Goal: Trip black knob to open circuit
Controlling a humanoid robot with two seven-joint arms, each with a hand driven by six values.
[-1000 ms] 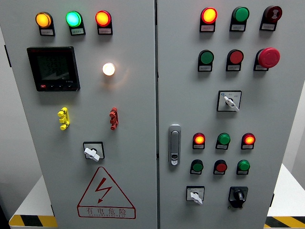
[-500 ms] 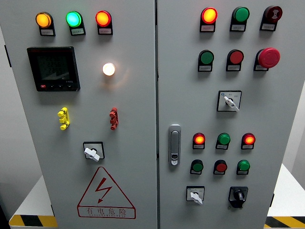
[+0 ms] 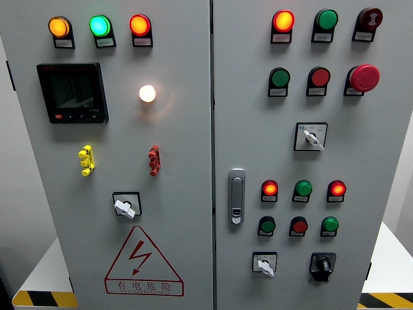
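Cabinet (image 3: pixel 181 155): a grey electrical cabinet fills the head view; it has two doors, with a vertical seam between them.
Left door (image 3: pixel 181 213): it carries the meter, three lamps on top and a warning sign at the bottom.
Right door (image 3: pixel 381 155): it carries most of the buttons and the switches.
Warning triangle (image 3: pixel 143 261): red outline with a lightning bolt, low on the left door.
Black meter (image 3: pixel 72 92): a square display, upper left, under the three top lamps.
Door handle (image 3: pixel 237 196): silver, upright, at the left edge of the right door.
Red mushroom button (image 3: pixel 363 77): upper right, it stands out from the panel.
Top lamps: orange lamp (image 3: pixel 58 27), green lamp (image 3: pixel 99 26) and red-orange lamp (image 3: pixel 139 25), all are lit.
White lamp (image 3: pixel 147 93): lit, just right of the meter.
Black knob (image 3: pixel 322 264): on a black square plate, at the bottom right of the right door, under a row of three small buttons; nothing touches it.
White selector (image 3: pixel 264 265): on the same height, left of the black knob, apart from it.
Yellow clip (image 3: pixel 85 160) and red clip (image 3: pixel 153 160): small, in the middle of the left door.
Hands: no robot hand shows in the picture, so I cannot tell their state.
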